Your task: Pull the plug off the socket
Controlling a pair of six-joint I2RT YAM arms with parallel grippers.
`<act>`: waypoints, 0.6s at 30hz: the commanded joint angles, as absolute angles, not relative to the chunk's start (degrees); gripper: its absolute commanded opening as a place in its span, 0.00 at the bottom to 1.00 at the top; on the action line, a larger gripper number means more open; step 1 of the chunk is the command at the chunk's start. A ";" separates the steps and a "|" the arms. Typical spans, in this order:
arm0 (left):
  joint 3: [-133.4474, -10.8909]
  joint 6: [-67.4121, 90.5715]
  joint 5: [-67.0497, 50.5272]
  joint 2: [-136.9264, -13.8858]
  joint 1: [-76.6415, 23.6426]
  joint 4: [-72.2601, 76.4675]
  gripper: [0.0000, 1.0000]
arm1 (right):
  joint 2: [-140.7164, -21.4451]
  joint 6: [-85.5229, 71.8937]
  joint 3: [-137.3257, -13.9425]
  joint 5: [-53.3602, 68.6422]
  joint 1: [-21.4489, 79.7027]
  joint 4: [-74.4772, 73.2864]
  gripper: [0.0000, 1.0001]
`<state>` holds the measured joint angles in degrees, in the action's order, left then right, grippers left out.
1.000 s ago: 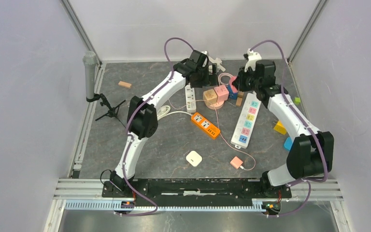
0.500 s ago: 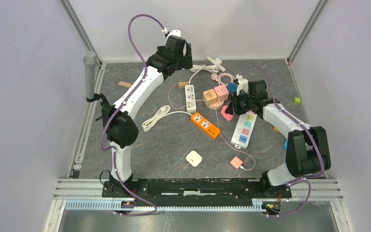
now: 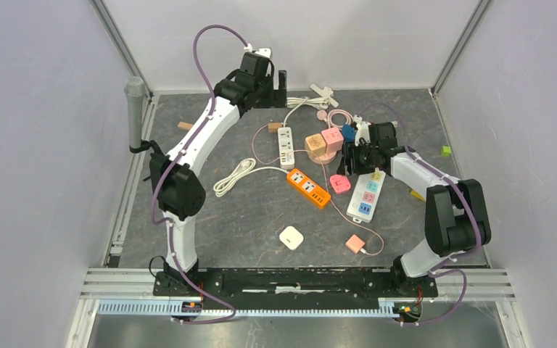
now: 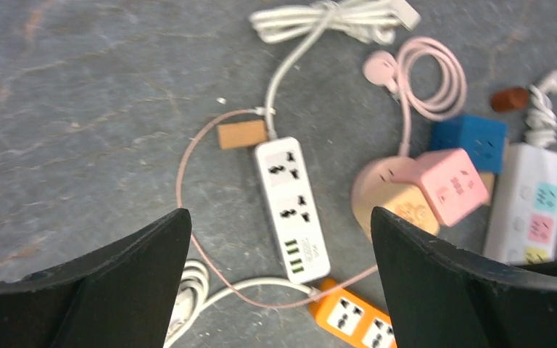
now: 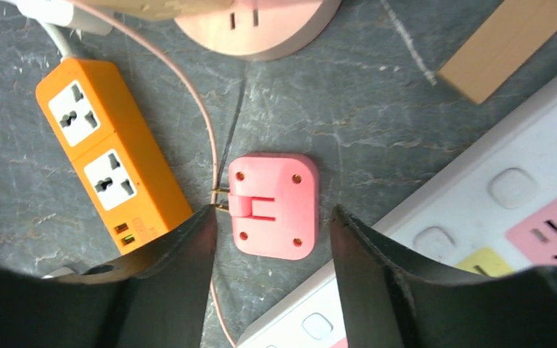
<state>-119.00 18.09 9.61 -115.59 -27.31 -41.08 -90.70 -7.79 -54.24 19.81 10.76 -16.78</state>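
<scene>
Pink plug (image 5: 274, 205) out of the socket, lying flat on table (image 5: 377, 123)
It sits between orange strip (image 5: 105, 174) and white power strip (image 5: 479, 217), prongs showing. Right gripper (image 5: 272, 217) above it, jaws part open, holding nothing. Left gripper (image 4: 279, 217) raised at far side, jaws wide, empty

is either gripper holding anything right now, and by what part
Nothing is held. The right gripper stands open above the pink plug, which lies loose on the table. The left gripper is open and empty.
</scene>
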 commanded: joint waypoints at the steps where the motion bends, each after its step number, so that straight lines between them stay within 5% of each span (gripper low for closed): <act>1: -117.03 16.26 -1.62 -115.52 -27.75 -39.65 1.00 | -89.56 -8.44 -59.42 14.74 10.89 -15.21 0.68; 8: -111.94 21.83 -11.83 -116.52 -28.47 -36.11 1.00 | -90.13 -8.18 -64.22 12.76 10.85 -10.67 0.86; 13: -108.56 28.38 -12.69 -117.91 -30.89 -34.55 1.00 | -94.17 -11.64 -68.45 12.55 10.95 -8.92 0.87; 18: -105.92 15.60 -11.09 -118.76 -35.01 -28.33 1.00 | -99.02 -17.52 -74.06 11.08 10.98 -11.53 0.83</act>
